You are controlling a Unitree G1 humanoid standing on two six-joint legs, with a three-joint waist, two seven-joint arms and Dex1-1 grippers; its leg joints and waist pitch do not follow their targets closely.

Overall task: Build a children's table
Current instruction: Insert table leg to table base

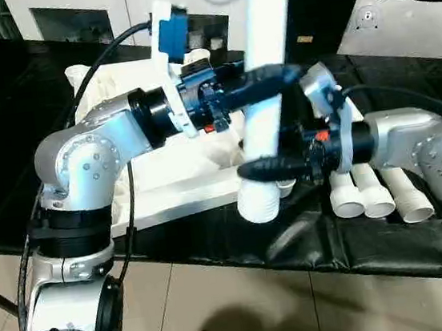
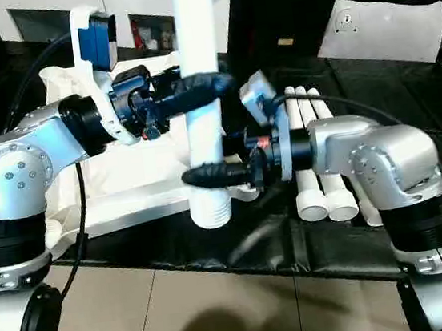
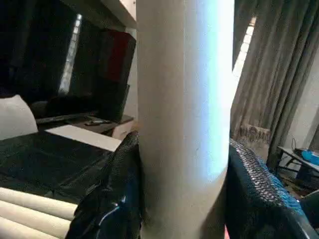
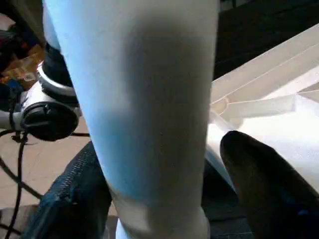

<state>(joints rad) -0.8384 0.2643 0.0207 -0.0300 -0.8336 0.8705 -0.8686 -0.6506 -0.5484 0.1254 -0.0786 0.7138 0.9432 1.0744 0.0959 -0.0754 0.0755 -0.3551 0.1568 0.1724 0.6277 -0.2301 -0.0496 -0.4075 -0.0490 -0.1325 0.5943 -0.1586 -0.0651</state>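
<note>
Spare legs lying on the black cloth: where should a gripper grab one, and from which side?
Take the outermost of the spare legs at mid-shaft, coming from above with the jaws across its width. They lie flat, side by side and touching, so only the outer leg has a free flank. The wide open ends face the table's near edge; the straight round shaft suits a pinch better, I'd judge.

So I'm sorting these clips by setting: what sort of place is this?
Probably a furnished room, a home or a mock-up of one: a white cabinet behind the black-covered worktable, tall curtains, and a tiled floor.
</note>
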